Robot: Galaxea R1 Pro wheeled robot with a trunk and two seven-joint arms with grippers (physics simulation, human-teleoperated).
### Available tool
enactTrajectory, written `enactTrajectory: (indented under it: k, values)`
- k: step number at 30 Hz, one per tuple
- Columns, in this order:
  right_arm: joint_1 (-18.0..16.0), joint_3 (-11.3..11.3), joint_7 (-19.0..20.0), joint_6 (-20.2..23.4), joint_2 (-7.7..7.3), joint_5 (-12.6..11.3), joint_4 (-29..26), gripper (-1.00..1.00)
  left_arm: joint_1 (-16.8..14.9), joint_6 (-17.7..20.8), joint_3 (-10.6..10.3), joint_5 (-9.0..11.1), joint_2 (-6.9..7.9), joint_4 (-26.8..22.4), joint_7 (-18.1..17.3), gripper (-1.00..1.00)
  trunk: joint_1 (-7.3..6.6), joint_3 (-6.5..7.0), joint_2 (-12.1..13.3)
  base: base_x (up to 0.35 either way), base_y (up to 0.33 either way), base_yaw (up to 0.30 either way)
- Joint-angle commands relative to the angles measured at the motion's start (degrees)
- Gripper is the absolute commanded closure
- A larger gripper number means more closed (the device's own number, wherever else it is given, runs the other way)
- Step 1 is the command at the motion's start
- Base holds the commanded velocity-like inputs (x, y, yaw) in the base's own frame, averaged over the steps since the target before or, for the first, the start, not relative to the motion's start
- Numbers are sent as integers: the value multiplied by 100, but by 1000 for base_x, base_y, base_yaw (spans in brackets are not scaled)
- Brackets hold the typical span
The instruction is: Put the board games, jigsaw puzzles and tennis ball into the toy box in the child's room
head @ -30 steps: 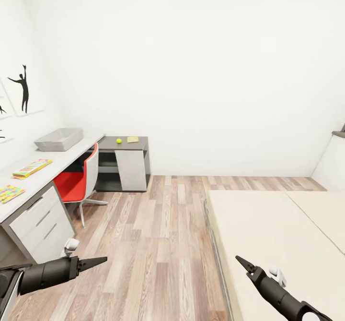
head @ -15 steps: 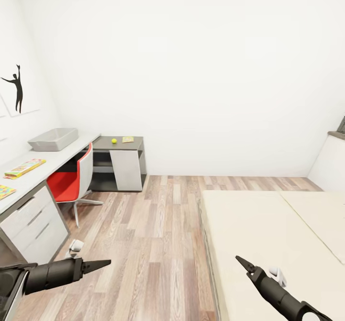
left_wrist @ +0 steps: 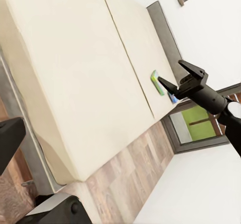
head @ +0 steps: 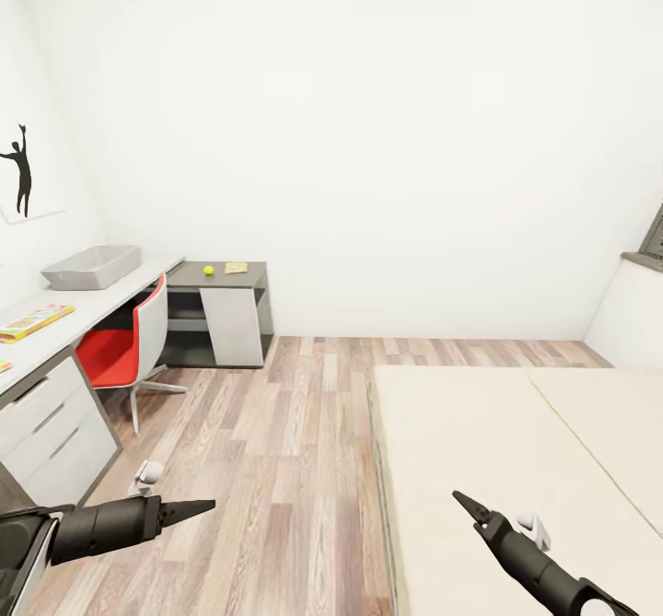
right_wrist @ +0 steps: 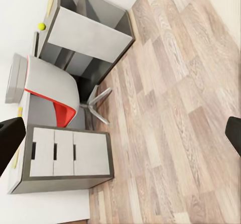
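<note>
Toy box (head: 90, 267) sat at the far end of the white table (head: 110, 296), against the left wall and well away from me. Nothing could be seen inside it from this angle.

- Tennis ball (head: 209, 270) lay on the lower dark cabinet section, with a small flat yellow item (head: 236, 267) just beside it. I could not tell what kind of item it was.
- One flat, yellow-edged board game (head: 35, 320) lay on the table, nearer to me than the bin.
- Left wrist view: two small boxes, one green-edged (left_wrist: 158, 82) and one blue (left_wrist: 173, 99), lay near the head of the bed (head: 479, 432).
- Red chair (head: 120, 349) was tucked against the desk.

Right gripper (head: 458, 498) hung over the corner of the mattress with its fingers spread wide and nothing in them. Left gripper (head: 210, 505) hovered over the plank floor (head: 295, 469) and carried nothing. It was seen edge-on, so I could not tell its spread.

Judgement: this was the transit step, with no toy in hand. The next move called for choosing a first target. The bed games looked like the likelier choice, and that meant bringing the base round toward the headboard until they came within the right arm's reach.
</note>
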Motion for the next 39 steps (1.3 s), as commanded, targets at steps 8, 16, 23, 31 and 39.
enactTrajectory:
  k: [8,16,23,31,39]
  values:
    - [-6,-11,10,42,2,-20,-1,-100,-5,64,1,-7,2,-3,-20,-100,4,-14,-14,0,-221,0]
    - [-6,-11,10,41,2,-20,-1,-100,-5,64,0,-7,1,-3,-19,-100,4,-14,-14,0,-221,0]
    - [-6,-11,10,42,2,-19,-1,-100,-5,61,0,-7,0,-3,-19,-100,4,-14,-14,0,-221,0]
    - [-6,-11,10,41,2,-22,3,-100,-5,62,1,-5,3,-3,-19,-100,4,-9,-14,0,-140,-15]
    - [-6,-11,10,40,2,-21,3,-100,-5,62,2,-2,2,-3,-19,-100,4,9,-14,0,-23,-80]
